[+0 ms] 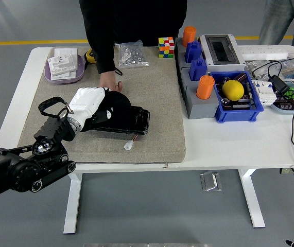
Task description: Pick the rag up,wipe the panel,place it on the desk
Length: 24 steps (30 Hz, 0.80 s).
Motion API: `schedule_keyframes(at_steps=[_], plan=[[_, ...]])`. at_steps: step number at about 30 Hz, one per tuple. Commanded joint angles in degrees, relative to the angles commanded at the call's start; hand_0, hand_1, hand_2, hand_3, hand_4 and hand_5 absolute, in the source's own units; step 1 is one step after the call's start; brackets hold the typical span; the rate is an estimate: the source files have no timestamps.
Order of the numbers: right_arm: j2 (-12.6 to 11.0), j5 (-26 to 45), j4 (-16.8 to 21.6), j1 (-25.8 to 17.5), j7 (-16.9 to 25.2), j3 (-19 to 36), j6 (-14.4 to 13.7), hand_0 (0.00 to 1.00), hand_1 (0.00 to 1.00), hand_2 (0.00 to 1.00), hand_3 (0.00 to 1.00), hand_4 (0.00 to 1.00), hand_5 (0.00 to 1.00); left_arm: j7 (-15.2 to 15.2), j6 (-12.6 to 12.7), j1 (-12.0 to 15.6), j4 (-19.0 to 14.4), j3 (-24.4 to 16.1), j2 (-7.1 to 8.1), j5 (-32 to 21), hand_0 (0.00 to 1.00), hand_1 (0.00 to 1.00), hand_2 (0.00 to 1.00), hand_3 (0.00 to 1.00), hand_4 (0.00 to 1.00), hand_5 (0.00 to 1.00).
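Observation:
A glossy black panel [134, 121] lies on the grey felt mat [157, 82], left of the table's middle. A small white connector [128, 146] on a wire sticks out at its near edge. My left hand [89, 101], white-fingered, rests on the panel's left end with a black rag [115, 103] bunched under its fingers and pressed onto the panel. A person's hand [108, 81] reaches down from the far side and touches the panel's far edge, just behind the rag. My right hand does not show.
A purple tray [50, 75] of cards sits at the back left. A bag of screws [131, 54] and a colour cube [166, 46] lie on the back part of the mat. To the right are a grey block [194, 105] with blue and orange pegs, a blue bin [238, 112] holding a yellow ball, and cables.

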Motion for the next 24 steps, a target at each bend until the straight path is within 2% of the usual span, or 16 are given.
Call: schedule_keyframes(at_steps=[15, 24], plan=[[-0.6, 0.1, 0.0, 0.1, -0.1, -0.9, 0.2, 0.778, 0.66, 0.714, 0.639, 0.998, 0.565, 1.3, -0.5, -1.2, -3.0, 2.8, -2.67, 0.1, 0.23, 0.131, 0.524, 0.463, 0.193, 0.002], [-0.6, 0.2, 0.0, 0.2, -0.1, -1.5, 0.2, 0.779, 0.66, 0.714, 0.639, 0.998, 0.566, 1.8, -0.6, -2.7, -2.9, 4.6, -5.1, -0.3, 0.229, 0.131, 0.525, 0.465, 0.195, 0.002]])
